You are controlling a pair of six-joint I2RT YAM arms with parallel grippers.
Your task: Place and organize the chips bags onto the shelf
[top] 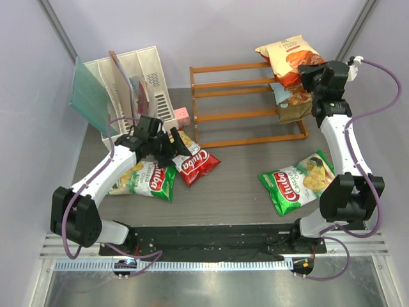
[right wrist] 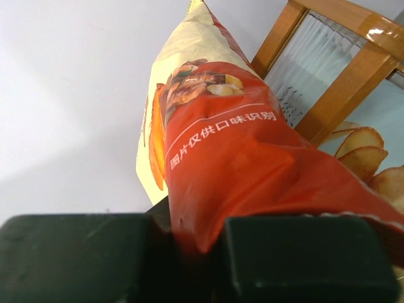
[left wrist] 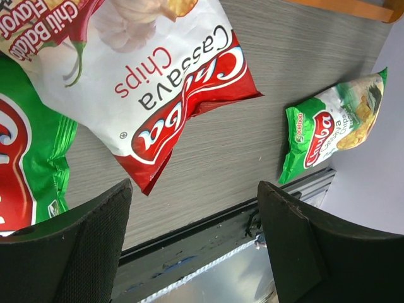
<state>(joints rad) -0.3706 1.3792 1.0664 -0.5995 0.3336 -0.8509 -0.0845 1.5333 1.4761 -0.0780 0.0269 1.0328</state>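
Observation:
My right gripper (top: 305, 71) is shut on the bottom corner of the cream/orange-red bag (top: 287, 56), held at the top right of the wooden shelf (top: 243, 105); the wrist view shows the bag (right wrist: 240, 145) pinched between the jaws. A light-blue/brown bag (top: 293, 97) leans on the shelf's right end. My left gripper (top: 171, 142) is open and empty above the red Chiba bag (top: 195, 165), which takes up the upper left of the left wrist view (left wrist: 158, 82). A green Chiba bag (top: 148, 179) lies under the left arm. Another green bag (top: 297, 182) lies at the right, also seen in the left wrist view (left wrist: 331, 126).
A white plastic file organizer (top: 134, 83) with folders stands at the back left, beside the shelf. A small pink object (top: 182, 115) sits between them. The black table edge rail (top: 211, 233) runs along the front.

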